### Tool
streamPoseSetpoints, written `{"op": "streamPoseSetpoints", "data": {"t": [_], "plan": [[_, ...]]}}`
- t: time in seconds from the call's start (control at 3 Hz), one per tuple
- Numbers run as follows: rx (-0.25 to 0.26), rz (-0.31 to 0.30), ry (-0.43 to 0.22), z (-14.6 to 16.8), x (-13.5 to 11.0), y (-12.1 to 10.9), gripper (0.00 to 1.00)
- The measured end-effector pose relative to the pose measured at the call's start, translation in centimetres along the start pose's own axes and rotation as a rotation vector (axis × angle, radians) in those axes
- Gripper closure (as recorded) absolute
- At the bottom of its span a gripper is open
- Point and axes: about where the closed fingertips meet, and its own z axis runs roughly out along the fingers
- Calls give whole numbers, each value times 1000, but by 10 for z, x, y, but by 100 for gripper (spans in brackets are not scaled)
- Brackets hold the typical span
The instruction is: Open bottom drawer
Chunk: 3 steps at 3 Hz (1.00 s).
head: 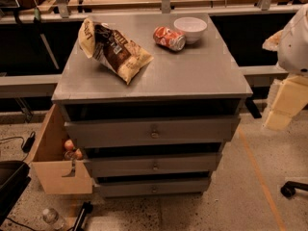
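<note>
Squarely in the middle of the frame stands the grey cabinet [159,76], its flat top seen from above and its three drawer fronts stepping down in size toward the floor. The bottom drawer [125,188] is the lowest and narrowest front, low in the frame just above the speckled floor, with a small round knob [154,188] at its centre. A dark gap shows above each of the three fronts. How far the lowest one stands out cannot be judged from this angle.

At the right edge the robot's arm [294,40] comes in as a bulky white shell, well off to the side of the cabinet. Below it, angled down and to the left, hangs the cream-coloured gripper [285,109], higher than the cabinet's top and clear of it. It touches nothing, and it is fully open.

To the left of the cabinet an open cardboard box [53,174] leans against its side, with a few small round orange things [70,146] inside.

On the top, a crumpled chip bag [115,49] lies toward the upper left. A white bowl [190,29] sits near the back edge; no contents can be made out in it. A red can [169,37] lies on its side just beside the bowl.

A small clear bottle [50,217] lies on the floor at the lower left.
</note>
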Motion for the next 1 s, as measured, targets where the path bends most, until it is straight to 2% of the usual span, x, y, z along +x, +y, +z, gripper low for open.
{"op": "streamPoseSetpoints", "data": {"t": [0.33, 0.67, 1.0], "plan": [[58, -3, 48, 34, 11, 14, 0], [73, -28, 88, 97, 40, 29, 0], [43, -69, 82, 177, 75, 45, 0]]}}
